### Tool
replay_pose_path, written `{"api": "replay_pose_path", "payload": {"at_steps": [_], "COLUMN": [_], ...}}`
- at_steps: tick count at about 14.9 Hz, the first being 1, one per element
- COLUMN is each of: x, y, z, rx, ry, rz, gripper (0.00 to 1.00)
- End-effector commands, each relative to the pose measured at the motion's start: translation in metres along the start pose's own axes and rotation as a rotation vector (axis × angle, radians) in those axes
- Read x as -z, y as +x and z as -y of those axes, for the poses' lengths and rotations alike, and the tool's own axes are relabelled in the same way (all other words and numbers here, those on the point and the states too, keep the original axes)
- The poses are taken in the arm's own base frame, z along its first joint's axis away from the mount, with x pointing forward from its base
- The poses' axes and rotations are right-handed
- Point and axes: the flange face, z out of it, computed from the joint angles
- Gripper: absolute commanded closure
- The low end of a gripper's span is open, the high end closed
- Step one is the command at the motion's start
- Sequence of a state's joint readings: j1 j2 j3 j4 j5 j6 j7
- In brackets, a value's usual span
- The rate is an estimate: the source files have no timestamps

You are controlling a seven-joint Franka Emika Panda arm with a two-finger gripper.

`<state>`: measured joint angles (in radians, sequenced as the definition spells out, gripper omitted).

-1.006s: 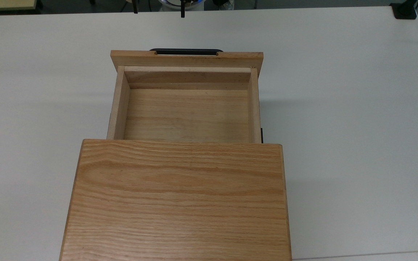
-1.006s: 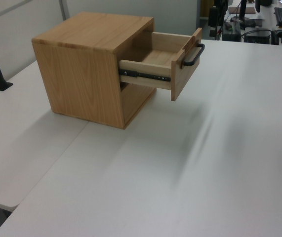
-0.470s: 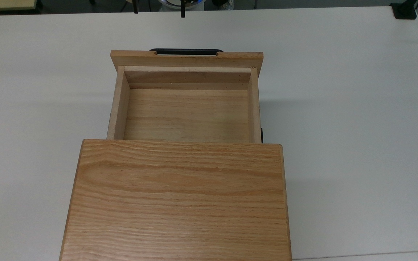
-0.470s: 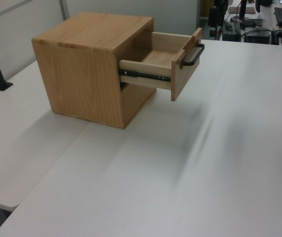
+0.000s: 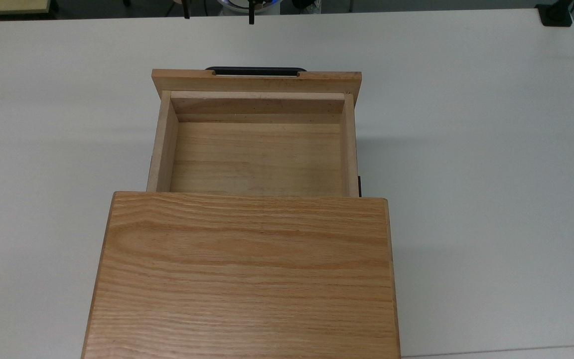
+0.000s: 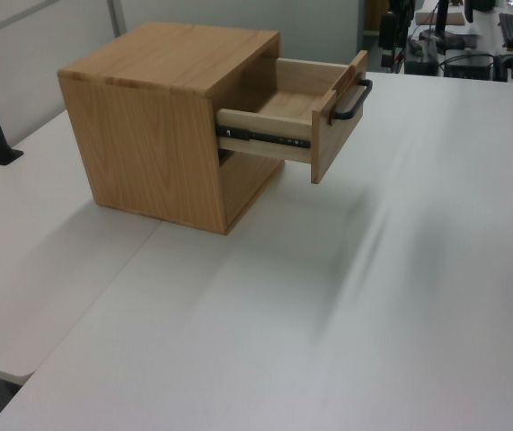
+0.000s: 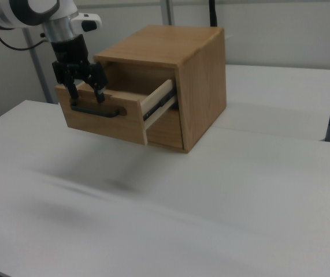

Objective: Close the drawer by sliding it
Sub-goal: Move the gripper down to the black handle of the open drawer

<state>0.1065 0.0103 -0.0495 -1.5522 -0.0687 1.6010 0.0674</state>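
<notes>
Though drawer [image 7: 104, 118] open, jaws [image 7: 87, 95] before it.

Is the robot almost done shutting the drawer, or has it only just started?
Only just started. The drawer is pulled well out of the cabinet, its slide rail bare. Nothing looks done. In hand: in the right view the hand, fingers apart, hangs in front of the front panel above the handle. Left: pushing the drawer all the way in.
</notes>
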Motion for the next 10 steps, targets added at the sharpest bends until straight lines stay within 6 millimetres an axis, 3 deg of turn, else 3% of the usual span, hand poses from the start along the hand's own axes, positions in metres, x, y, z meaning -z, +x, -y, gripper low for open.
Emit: {"api": "replay_pose_path", "payload": {"at_steps": [1,7,10], "x": [0.001,-0.015,-0.029], "y": [-0.008,-0.012,-0.014], "z": [-0.001,0.0,0.019], "rx": [0.038,0.23,0.265], "ry": [0.008,0.012,0.006], "rz": [0.028,0.07,0.093], "gripper": [0.0,0.02,0.06]}}
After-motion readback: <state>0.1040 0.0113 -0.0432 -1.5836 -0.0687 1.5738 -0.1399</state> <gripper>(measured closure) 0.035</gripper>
